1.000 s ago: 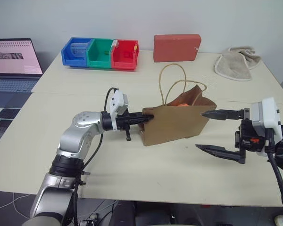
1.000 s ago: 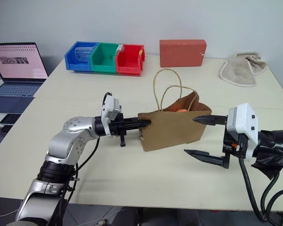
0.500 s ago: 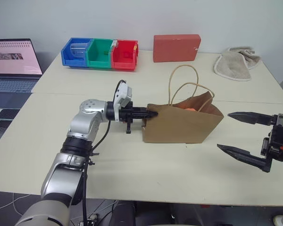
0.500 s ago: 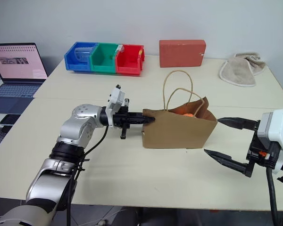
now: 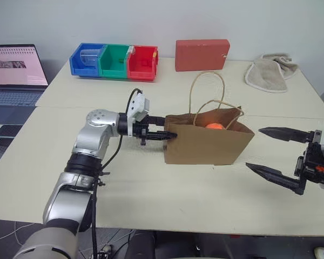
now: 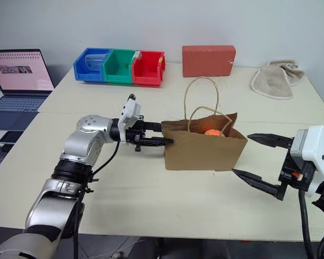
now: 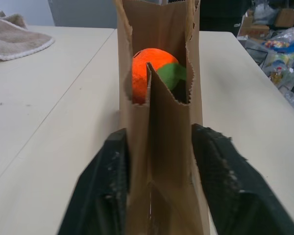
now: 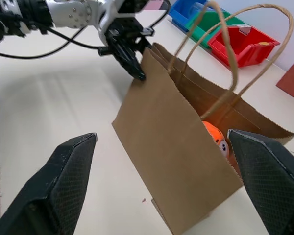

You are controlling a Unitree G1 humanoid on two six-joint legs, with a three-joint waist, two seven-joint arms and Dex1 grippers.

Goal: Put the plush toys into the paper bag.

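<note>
Two black fingers of the left gripper (image 5: pixel 167 134) straddle the narrow end panel of the plain brown kraft paper bag (image 5: pixel 205 144) at mid-frame; in the left wrist view the pads stand on either side of the paper fold with slivers of gap, so the grip looks loosened rather than clamped. The right gripper (image 5: pixel 278 154), at the right edge of the frame, hangs spread wide and empty, apart from the bag's far end.

Inside the bag lies the round orange plush with a green leaf (image 7: pixel 152 78), its cartoon face peeking over the rim in the right wrist view. The white egg-shaped toy cannot be made out; it may sit deeper in the bag, hidden by the paper.

Risk, as I judge it: the bag stands on the cream table (image 5: pixel 151 189) on a narrow base with tall loop handles (image 5: pixel 208 91). If the left fingers pull away while rubbing the fold, they could drag or tip it, and the plush near the mouth could roll out.

No brand or label shows on the bag; the laptop screen (image 5: pixel 16 65) at the upper left carries text too small to read.
</note>
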